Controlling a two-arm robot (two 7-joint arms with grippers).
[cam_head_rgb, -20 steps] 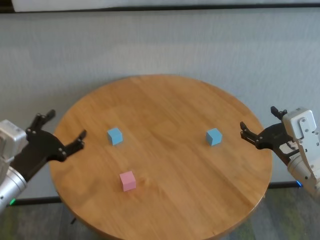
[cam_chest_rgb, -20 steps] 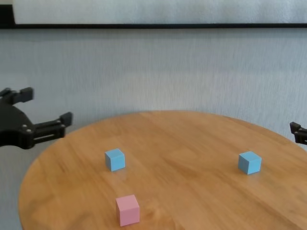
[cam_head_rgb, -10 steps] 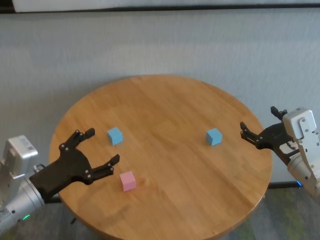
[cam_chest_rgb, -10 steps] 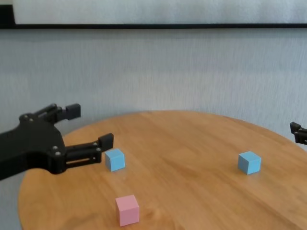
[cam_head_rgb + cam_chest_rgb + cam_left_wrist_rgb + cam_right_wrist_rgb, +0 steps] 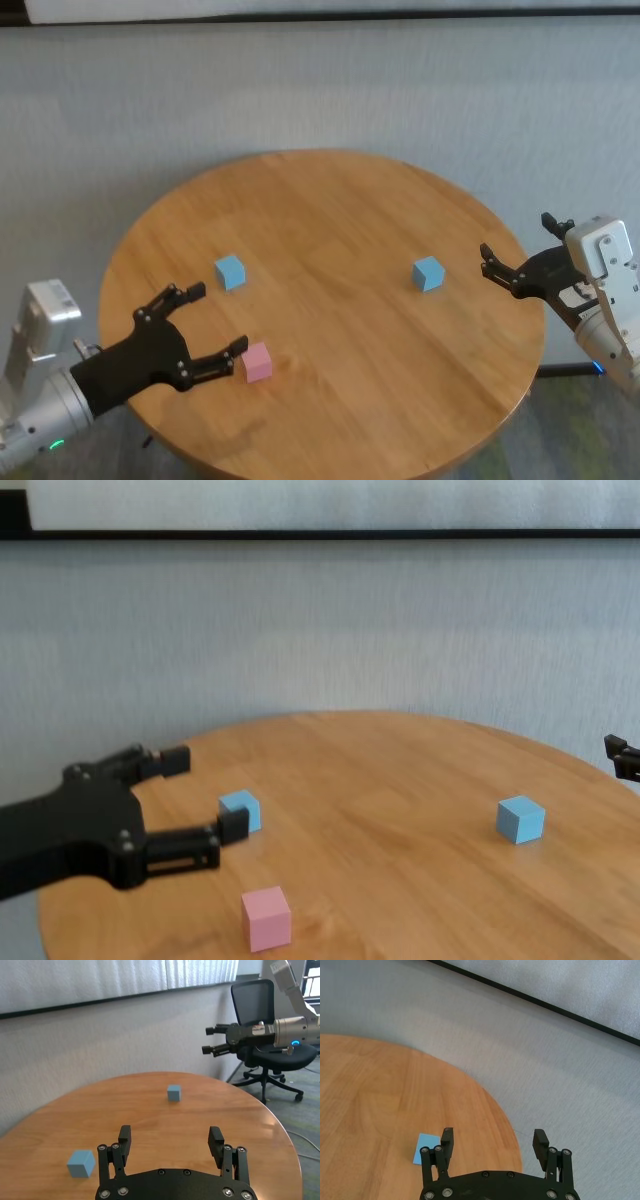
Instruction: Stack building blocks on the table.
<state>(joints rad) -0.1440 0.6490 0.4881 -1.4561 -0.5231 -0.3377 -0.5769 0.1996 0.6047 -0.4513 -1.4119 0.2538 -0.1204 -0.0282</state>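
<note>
Building blocks, three small matte cubes, all lying apart on the round honey-brown wood-plank table [image 5: 330, 220]; none stacked.

Head view: pink cube [image 5: 257, 361] near the table's front-left. Light blue cube, left [image 5: 229, 271], beyond it. Light blue cube, right [image 5: 428, 273], well apart, toward the right edge. Left gripper [image 5: 211, 322], black, fingers spread wide, well above the table, with one fingertip seeming just beside the pink cube; it does not touch it. Right gripper [image 5: 520, 252], fingers spread, at the table's right edge, near the right blue cube, holding nothing.

Left wrist view: spread black fingers [image 5: 124, 1138] empty; one blue cube sits to the side, the other farther off; pink cube not visible.

Right wrist view: fingers apart, nothing between them; a blue cube shows partly behind one finger.

Chest view: left gripper hangs above the table between left blue cube and pink cube; only a right fingertip shows at the frame's edge.

Risk, judged: the nearer left fingertip may nudge the pink cube sideways on descent, since the cube is not centred between the jaws. A skewed pinch could tilt the cube and spoil its later placement.
</note>
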